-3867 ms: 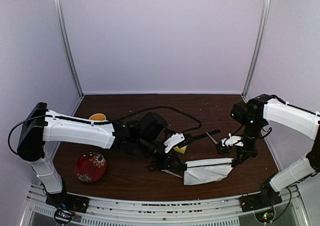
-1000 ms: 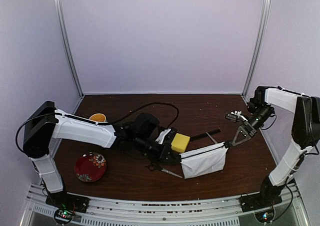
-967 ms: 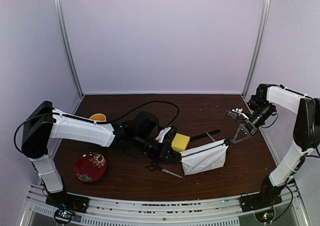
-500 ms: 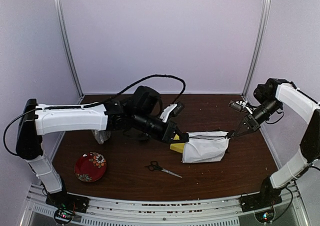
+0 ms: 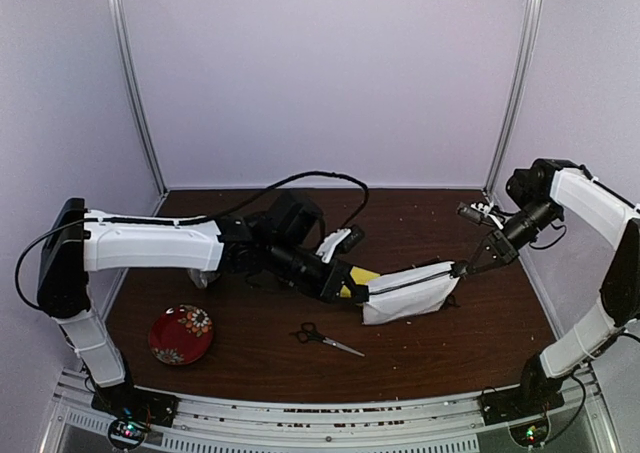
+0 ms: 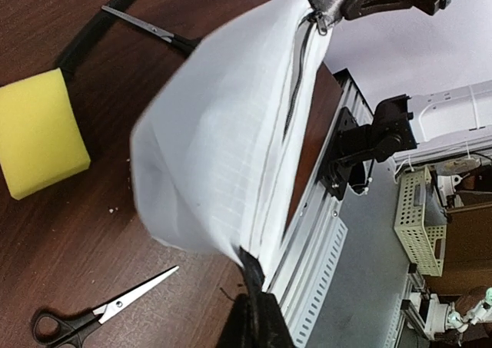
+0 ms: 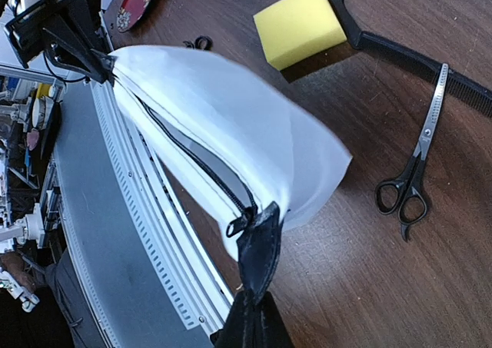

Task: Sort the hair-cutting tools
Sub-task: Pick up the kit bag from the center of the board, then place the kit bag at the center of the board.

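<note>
in the half second before this moment the white pouch (image 5: 405,293) had hung level and high between the two arms; now its left end had dropped, so it slanted down toward the middle of the top view, just above the worktop (image 5: 250,363). the left gripper (image 5: 355,291) was pressed together on the black tab at the pouch's lower end, and the right gripper (image 5: 462,269) was likewise pinching the tab at the raised end, right of centre. judging from this, the pouch was being stretched taut and lowered, probably to get at its zipper (image 6: 296,94), which looked mostly shut along the top seam. no tool appeared to be inside yet, so the sorting seemed barely begun. one pair of scissors (image 5: 325,339), black handles and slim silver blades, lay flat on the wood in the lower middle of the top view, in front of the pouch. a second pair (image 7: 419,171) lay at the right of the right wrist view, just beside a slim black comb (image 7: 415,56). the yellow sponge block (image 5: 358,276) sat near the pouch's low end. a trimmer and a small square piece could not be made out.
</note>
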Controlling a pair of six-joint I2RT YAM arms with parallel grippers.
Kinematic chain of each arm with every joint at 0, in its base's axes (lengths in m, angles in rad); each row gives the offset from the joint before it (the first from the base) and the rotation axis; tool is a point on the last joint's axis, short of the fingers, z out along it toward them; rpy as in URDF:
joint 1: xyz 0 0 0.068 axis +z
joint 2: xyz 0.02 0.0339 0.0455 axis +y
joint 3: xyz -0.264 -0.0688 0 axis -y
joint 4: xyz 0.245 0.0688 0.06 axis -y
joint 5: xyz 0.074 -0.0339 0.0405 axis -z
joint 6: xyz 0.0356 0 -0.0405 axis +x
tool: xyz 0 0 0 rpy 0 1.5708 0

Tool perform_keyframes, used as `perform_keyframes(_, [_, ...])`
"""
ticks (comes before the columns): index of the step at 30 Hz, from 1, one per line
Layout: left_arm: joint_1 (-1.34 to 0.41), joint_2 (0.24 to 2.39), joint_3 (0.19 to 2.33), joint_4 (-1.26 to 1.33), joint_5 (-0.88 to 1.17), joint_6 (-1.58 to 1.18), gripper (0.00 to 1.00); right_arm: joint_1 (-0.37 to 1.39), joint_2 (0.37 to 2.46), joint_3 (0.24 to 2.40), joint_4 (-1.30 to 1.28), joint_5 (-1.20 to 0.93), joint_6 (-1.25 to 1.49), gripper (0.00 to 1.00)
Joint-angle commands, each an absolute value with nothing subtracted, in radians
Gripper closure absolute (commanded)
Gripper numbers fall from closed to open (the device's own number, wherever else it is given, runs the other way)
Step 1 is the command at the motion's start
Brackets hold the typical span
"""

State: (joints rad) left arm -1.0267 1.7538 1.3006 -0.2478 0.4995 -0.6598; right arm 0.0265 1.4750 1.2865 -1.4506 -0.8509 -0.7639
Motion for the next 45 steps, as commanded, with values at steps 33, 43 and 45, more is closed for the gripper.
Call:
perform_keyframes(33, [-1.02,1.809,1.45,-0.543,0.388,-0.519,0.71,0.019,1.532,1.195,-1.425,-0.793,-0.781,0.81])
perform_keyframes(43, [-1.019,1.61,1.602,-0.726,0.013,-0.409,0.68,0.009,1.337,1.343,-1.41,-0.666,-0.669,0.68])
perform_keyframes(45, [-1.018,1.553,1.643,-0.732,-0.075,-0.377,0.63,0.009,1.293,1.422,-1.378,-0.658,-0.612,0.64])
